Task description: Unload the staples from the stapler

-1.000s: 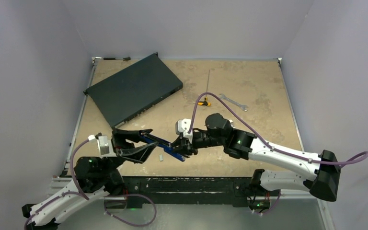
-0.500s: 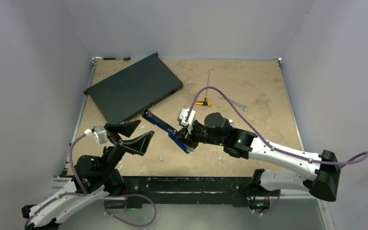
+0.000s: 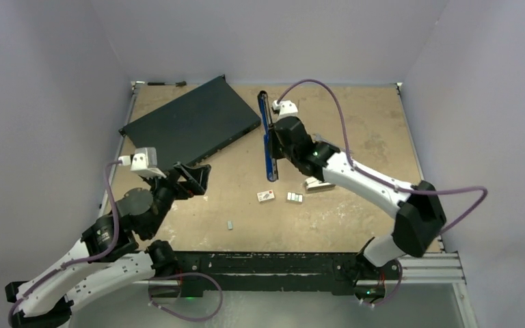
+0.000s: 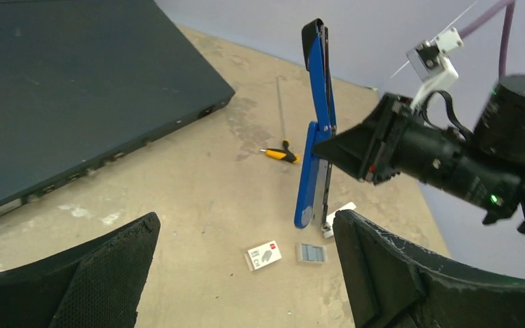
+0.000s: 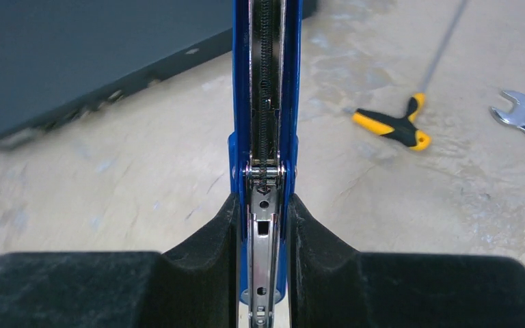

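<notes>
Right wrist view, Ben: how does the stapler [image 5: 265, 102] look?

Ana, it's swung open. It's a long blue channel with a thin coil spring down its middle, a silver rail below the hinge pin, and a black tip at the far end.

Which way does it point?

From the left wrist it stands nearly upright, black tip up, long axis only slightly tilted. Its lower end is well clear of the table [image 3: 355, 116]. From above it sits just beside the right corner of the case [image 3: 191, 126].

And the jaws?

The right gripper [image 5: 263, 205] is clamped on it. The fingers [image 5: 205, 260] press the blue sides at the hinge pin, so most of the channel sticks out past the tips. The left gripper [image 4: 245, 229] has its jaws wide apart. It is on the case's near side, well apart from the stapler.

The rest?

The white bar [image 3: 318, 184] lies flat, nearer the arms than the case. The staples [image 4: 310, 253], a small grey block, lie there too, with one grey bit [image 3: 230, 224] nearer still.
</notes>
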`<act>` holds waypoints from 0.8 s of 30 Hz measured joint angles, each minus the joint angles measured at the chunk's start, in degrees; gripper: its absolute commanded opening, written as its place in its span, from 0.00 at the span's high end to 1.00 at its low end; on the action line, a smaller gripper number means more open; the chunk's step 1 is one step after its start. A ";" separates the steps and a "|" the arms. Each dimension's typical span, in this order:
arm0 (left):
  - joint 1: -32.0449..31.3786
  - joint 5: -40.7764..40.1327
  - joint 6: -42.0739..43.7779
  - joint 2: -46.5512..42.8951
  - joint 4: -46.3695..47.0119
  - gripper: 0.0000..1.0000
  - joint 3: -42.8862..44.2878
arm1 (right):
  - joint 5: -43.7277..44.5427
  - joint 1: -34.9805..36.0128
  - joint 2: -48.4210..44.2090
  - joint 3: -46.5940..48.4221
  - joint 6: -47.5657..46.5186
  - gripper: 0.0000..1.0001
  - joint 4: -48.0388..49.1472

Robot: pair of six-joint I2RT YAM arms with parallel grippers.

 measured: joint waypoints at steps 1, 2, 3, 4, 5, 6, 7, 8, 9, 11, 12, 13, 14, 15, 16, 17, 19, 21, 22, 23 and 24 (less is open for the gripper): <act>-0.02 -0.76 -0.52 2.16 -2.58 0.04 2.54 | 0.81 -1.46 2.67 2.51 1.92 1.00 -2.10; 0.00 -1.25 -0.81 3.74 -4.42 0.04 4.17 | 1.49 -2.71 5.57 5.29 3.45 1.00 -3.93; -0.02 -1.42 -0.90 4.61 -5.73 0.04 4.96 | 1.84 -3.58 8.02 7.67 4.42 1.00 -5.18; -0.02 -1.55 -0.94 5.25 -7.08 0.04 5.25 | 2.40 -4.55 11.08 10.80 5.31 1.00 -6.71; -0.02 -1.55 -1.14 5.49 -8.57 0.05 5.22 | 2.67 -5.31 14.27 14.05 5.95 1.00 -8.02; -0.02 -1.55 -1.29 5.60 -10.23 0.05 5.16 | 2.86 -5.90 17.22 17.00 6.47 1.00 -8.98; -0.02 -1.53 -1.36 5.53 -11.45 0.05 5.07 | 2.97 -6.34 19.61 19.28 6.82 1.00 -9.62; -0.02 -1.53 -1.33 5.27 -12.37 0.05 5.01 | 2.91 -6.97 22.27 21.62 7.23 1.00 -10.36; -0.02 -1.57 -1.36 4.81 -13.14 0.05 4.96 | 2.73 -7.50 23.76 22.80 7.56 1.00 -10.82; -0.02 -1.73 -1.60 3.54 -14.19 0.05 4.90 | 2.10 -8.57 26.53 24.72 8.31 1.00 -12.17; -0.02 -1.90 -1.70 2.91 -14.53 0.05 4.90 | 1.79 -9.27 27.80 25.40 8.70 1.00 -12.72; -0.02 -2.14 -1.77 1.92 -14.91 0.05 4.90 | 1.36 -10.08 28.94 25.99 9.05 1.00 -13.25; -0.02 -2.32 -1.79 1.27 -15.15 0.05 4.90 | 0.90 -11.02 29.99 26.49 9.29 1.00 -13.77; -0.02 -2.51 -1.79 0.52 -15.39 0.05 4.87 | 0.74 -11.74 30.86 26.99 9.35 1.00 -14.27; -0.02 -2.64 -1.79 -0.04 -15.56 0.05 4.87 | 0.61 -12.52 31.95 27.76 9.40 1.00 -14.99; 0.00 -2.71 -1.79 -0.44 -15.63 0.05 4.87 | 0.48 -13.18 33.14 28.70 9.35 1.00 -15.54; -0.02 -2.75 -1.77 -0.63 -15.72 0.05 4.87 | 0.50 -14.25 35.58 30.86 9.07 1.00 -16.50; -0.02 -2.73 -1.77 -0.57 -15.87 0.05 4.85 | 0.17 -14.88 37.79 33.03 8.63 1.00 -17.09; -0.02 -2.73 -1.77 -0.50 -15.96 0.05 4.85 | -0.37 -14.97 38.69 33.86 8.35 1.00 -17.35; -0.02 -2.73 -1.77 -0.42 -15.98 0.05 4.85 | -0.87 -14.97 39.32 34.53 8.13 1.00 -17.66; -0.02 -2.71 -1.77 -0.33 -15.98 0.05 4.85 | -1.68 -14.88 40.02 35.32 7.87 1.00 -18.03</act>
